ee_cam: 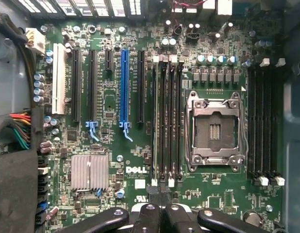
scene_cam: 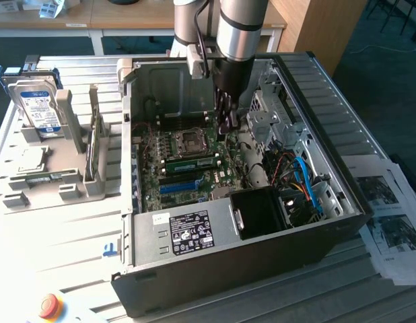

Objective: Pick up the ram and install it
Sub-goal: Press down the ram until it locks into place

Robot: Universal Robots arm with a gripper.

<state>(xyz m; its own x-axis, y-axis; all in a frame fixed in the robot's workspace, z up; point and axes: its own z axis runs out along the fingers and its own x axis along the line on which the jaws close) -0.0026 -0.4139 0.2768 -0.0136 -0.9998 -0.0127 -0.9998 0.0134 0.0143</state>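
An open computer case [scene_cam: 316, 225] is seen lying on a slatted metal table [scene_cam: 60, 232], with its motherboard [scene_cam: 149, 176] facing upward. The robot arm [scene_cam: 238, 33] is lowered into the case from above. Its gripper [scene_cam: 227, 124] is held just over the board, near the processor socket [scene_cam: 192, 140]. In the wrist view the fingers [ee_cam: 149, 216] are seen pressed together, with nothing visible between them, and they are poised over one end of a bank of black memory slots [ee_cam: 167, 121].

The ram [scene_cam: 192, 163], a long green stick, is set on edge along those slots, just beside the socket and apart from the gripper. A bright blue slot [scene_cam: 180, 186] is found a little farther from the socket, running parallel to the ram.

The working space is hemmed in on several sides. A metal drive cage [scene_cam: 272, 114] rises close beside the arm on the exterior view's right. Below the cage, a tangle of cables [scene_cam: 303, 178] in blue, red and black is gathered. A black box-shaped duct [scene_cam: 258, 210] and a labelled power supply [scene_cam: 191, 230] are placed along the near wall of the case.

Outside the case, on the exterior view's left, a grey holder [scene_cam: 66, 185] is seen with a hard drive [scene_cam: 36, 108] standing upright in it. A red button [scene_cam: 49, 306] is placed at the table's near corner, and printed papers [scene_cam: 390, 222] are spread on the exterior view's right.
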